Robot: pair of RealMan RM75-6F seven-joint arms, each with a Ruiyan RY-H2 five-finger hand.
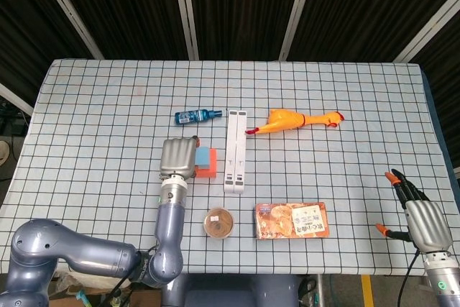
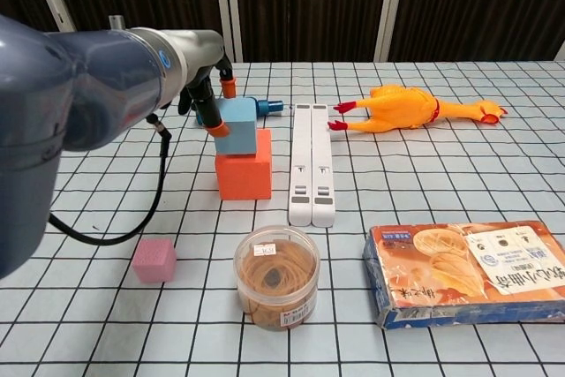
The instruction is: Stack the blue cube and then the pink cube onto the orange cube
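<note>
The robot's left hand (image 2: 207, 94) grasps the blue cube (image 2: 238, 125) and holds it over the orange cube (image 2: 244, 165), which sits on the checked tablecloth (image 1: 108, 106) near the middle of the table. In the chest view the blue cube appears to rest on or just above the orange cube's top face; whether the two touch cannot be told. It sits slightly toward the orange cube's left side, with an orange-tipped finger (image 2: 217, 127) on its near-left face and another at its upper corner.

The hand lies to the left of and above the stack, so its way out is probably up and to the left, where the cloth is bare of objects. To the right room is tight: a white folding stand (image 2: 311, 161) lies just beside the orange cube, its long axis running away from the robot, and a small blue bottle (image 1: 198, 116) lies just behind the cubes.

The pink cube (image 2: 154, 260), the next to go on, sits well apart, nearer the robot and to the left, near a round clear tub (image 2: 275, 276). The left hand is much the nearer to it.

The right hand (image 1: 420, 217) hangs at the table's far right edge, fingers apart and holding nothing. A rubber chicken (image 2: 410, 108) and a snack packet (image 2: 468, 271) lie right of the stand, out of the way.
</note>
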